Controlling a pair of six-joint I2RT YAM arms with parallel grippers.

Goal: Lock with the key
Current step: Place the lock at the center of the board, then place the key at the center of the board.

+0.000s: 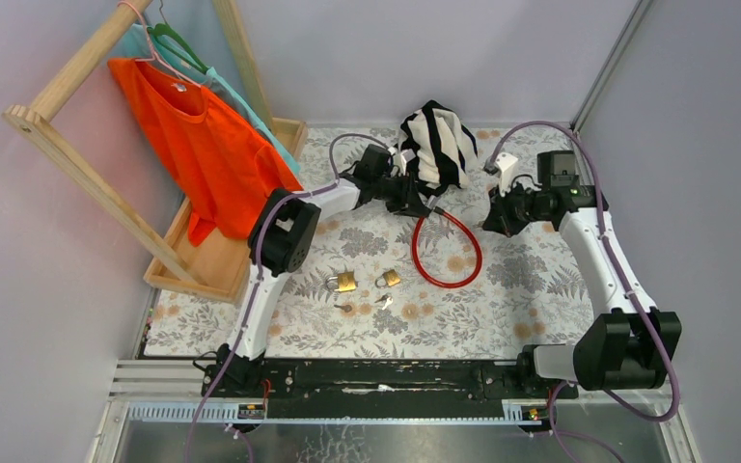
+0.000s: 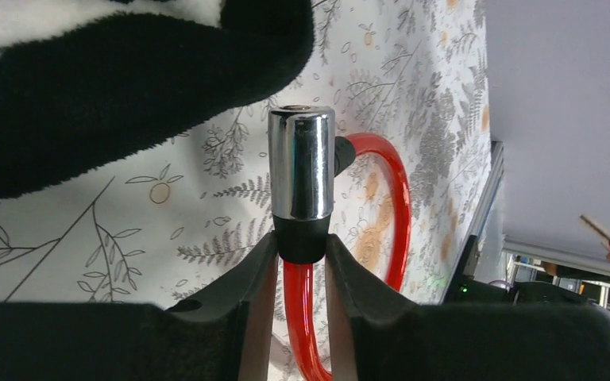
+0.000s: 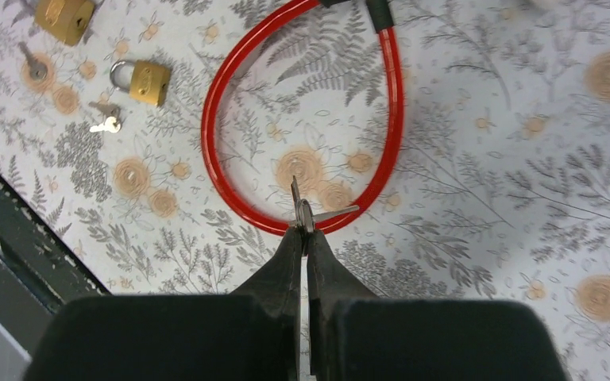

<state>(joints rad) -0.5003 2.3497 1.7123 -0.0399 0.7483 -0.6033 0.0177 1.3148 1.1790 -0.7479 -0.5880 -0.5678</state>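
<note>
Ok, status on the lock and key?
Left gripper shut on cable lock, at its black collar. Right gripper shut on key, apart from the lock, not inserted. Striped cloth close beside lock head.

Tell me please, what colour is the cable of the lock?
The cable is red; it shows best in the right wrist view.

I can read no text, brand, number or sign in any view. The left padlock [image 1: 346, 282] and right padlock [image 1: 390, 279] are too small for me to tell whether their brass faces carry a stamp. The lock head [image 2: 302, 163] shows only reflections on its chrome.
</note>
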